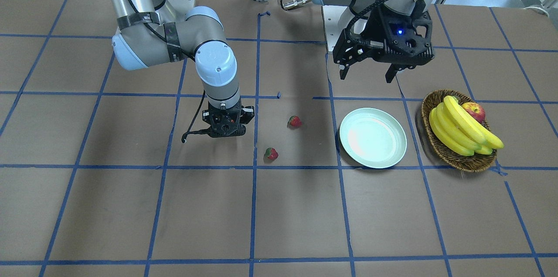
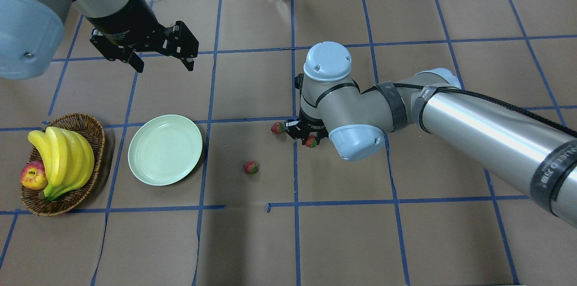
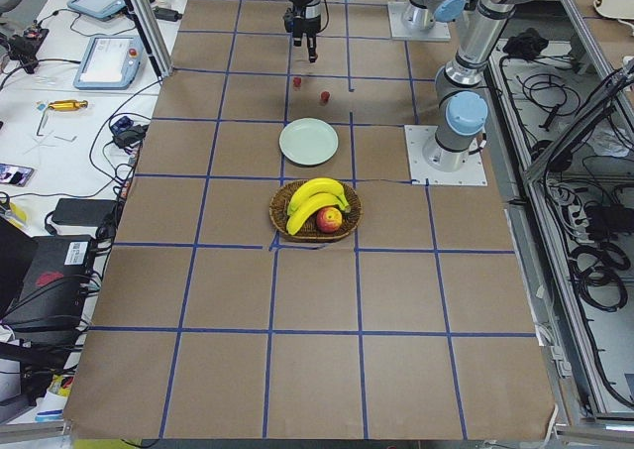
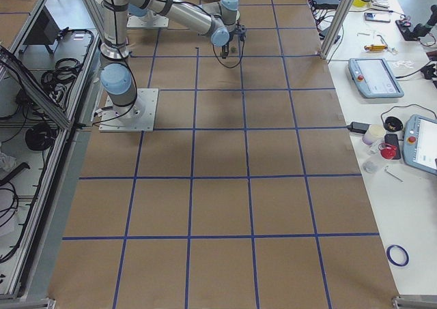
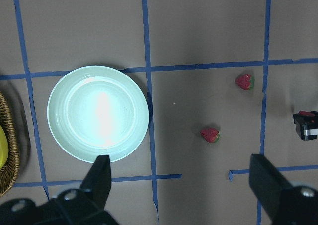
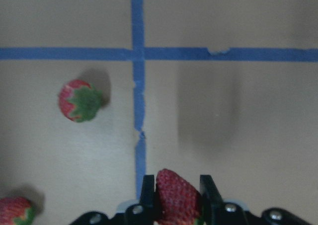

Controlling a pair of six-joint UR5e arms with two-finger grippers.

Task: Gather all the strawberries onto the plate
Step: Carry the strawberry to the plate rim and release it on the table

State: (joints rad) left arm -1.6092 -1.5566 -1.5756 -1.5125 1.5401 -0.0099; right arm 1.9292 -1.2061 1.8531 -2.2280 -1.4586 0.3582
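I see right gripper [image 6: 176, 187] pinching 1 strawberry [image 6: 178, 195], left gripper [image 2: 164, 66] spread; 2 strawberries [image 2: 250, 167] [image 2: 277, 128] lie on the worktop [image 2: 405, 241], apart from the plate [image 2: 165, 149].

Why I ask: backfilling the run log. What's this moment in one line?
right claw: shut on strawberry | left claw: open, raised | plate: empty | loose strawberries: two, on table

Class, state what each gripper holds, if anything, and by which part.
The right gripper pinches one strawberry by its red sides between its fingers. The left gripper, open, holds nothing.
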